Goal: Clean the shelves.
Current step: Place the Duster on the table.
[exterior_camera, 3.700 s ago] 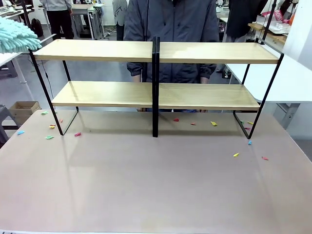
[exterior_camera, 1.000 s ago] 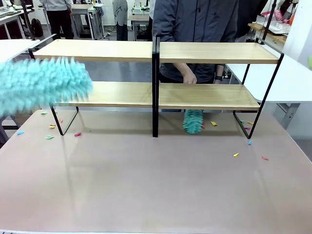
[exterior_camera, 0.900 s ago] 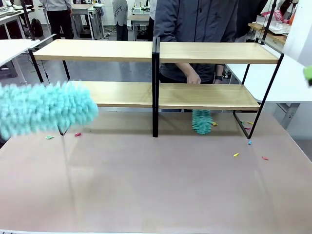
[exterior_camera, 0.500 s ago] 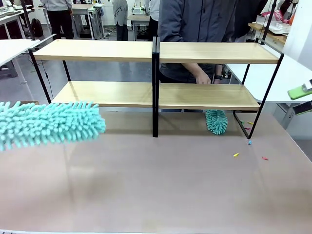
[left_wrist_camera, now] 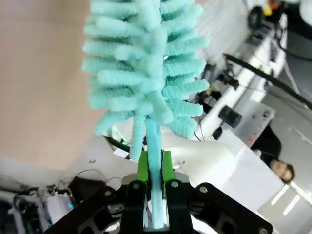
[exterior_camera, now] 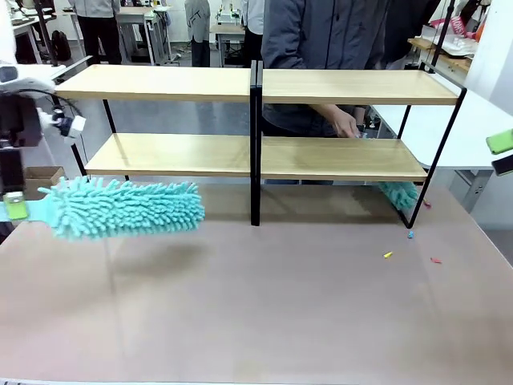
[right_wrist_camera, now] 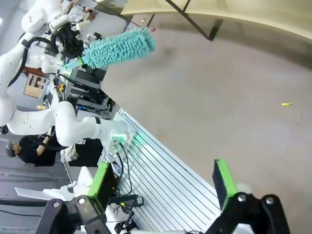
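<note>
The shelves [exterior_camera: 256, 88] stand at the surface's [exterior_camera: 256, 305] far side. A teal duster [exterior_camera: 120, 208] is gripped by the left hand [left_wrist_camera: 155, 192], held level, presumably for sweeping. The right hand [right_wrist_camera: 161, 187] is kept open, aside.

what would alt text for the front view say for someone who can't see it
The robot's left hand holds a fluffy teal duster sideways over the beige table, in front of two-tier wooden shelves. Behind them, a person's hand works a second teal duster under the lower board's right end.
</note>
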Controlling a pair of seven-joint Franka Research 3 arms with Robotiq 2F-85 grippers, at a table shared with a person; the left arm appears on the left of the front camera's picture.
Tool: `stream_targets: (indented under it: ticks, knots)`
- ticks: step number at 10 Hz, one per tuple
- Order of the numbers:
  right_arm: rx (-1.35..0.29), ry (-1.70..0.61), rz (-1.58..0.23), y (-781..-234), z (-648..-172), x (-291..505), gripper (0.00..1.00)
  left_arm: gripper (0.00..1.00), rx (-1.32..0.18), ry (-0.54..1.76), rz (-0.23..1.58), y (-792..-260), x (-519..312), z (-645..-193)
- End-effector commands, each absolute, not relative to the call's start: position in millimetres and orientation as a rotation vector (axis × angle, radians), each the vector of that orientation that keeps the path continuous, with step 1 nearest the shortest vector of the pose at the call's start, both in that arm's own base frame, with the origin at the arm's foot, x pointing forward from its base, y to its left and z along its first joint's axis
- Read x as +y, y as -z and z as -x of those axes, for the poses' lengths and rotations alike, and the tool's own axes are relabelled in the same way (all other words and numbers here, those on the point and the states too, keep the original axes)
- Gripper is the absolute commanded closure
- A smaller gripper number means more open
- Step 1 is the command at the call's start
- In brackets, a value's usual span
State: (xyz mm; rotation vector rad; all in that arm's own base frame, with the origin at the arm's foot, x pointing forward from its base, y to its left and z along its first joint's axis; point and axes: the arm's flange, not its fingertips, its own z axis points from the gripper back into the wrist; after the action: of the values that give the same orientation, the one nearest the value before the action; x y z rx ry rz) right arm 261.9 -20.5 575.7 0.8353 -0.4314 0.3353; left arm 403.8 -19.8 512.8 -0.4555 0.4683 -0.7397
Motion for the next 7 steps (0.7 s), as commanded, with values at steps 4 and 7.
stream_targets:
  ticks: [4, 7]
  knots:
    - [-0.439, -0.345, -0.862, -572.8, -264.9, -19.9, 0.00, 0.88, 0.480, 0.740, 0.463, -511.1, -15.1, -402.2]
    - [-0.439, -0.345, -0.862, -572.8, -264.9, -19.9, 0.00, 0.88, 0.430, 1.092, 0.469, -499.7, -27.4, -412.9]
